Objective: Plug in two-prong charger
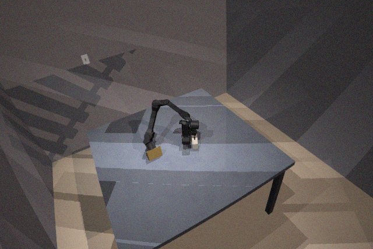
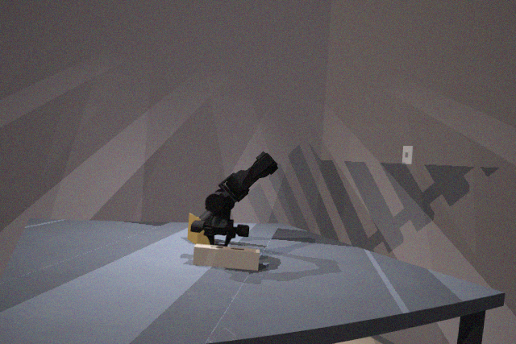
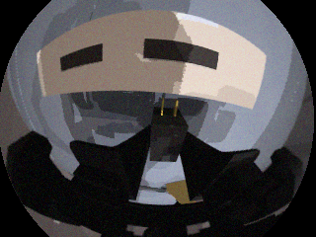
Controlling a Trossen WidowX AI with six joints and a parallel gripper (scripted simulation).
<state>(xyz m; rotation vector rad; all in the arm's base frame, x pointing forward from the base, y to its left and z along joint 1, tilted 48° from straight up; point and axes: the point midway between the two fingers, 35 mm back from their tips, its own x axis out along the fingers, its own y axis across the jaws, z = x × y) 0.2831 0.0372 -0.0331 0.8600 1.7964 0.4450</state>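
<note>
Black hand (image 3: 169, 133), at lower centre of the wrist view, is clenched on the dark charger (image 3: 168, 140), its two brass prongs (image 3: 169, 110) pointing up-frame just short of the beige power strip (image 3: 118, 73). Both slots (image 3: 181, 53) show dark and unfilled. Strip lies on the grey-blue table (image 2: 125, 290).

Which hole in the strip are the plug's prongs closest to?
The right slot. The charger's prongs sit just below it; the left slot is off to the side.
</note>
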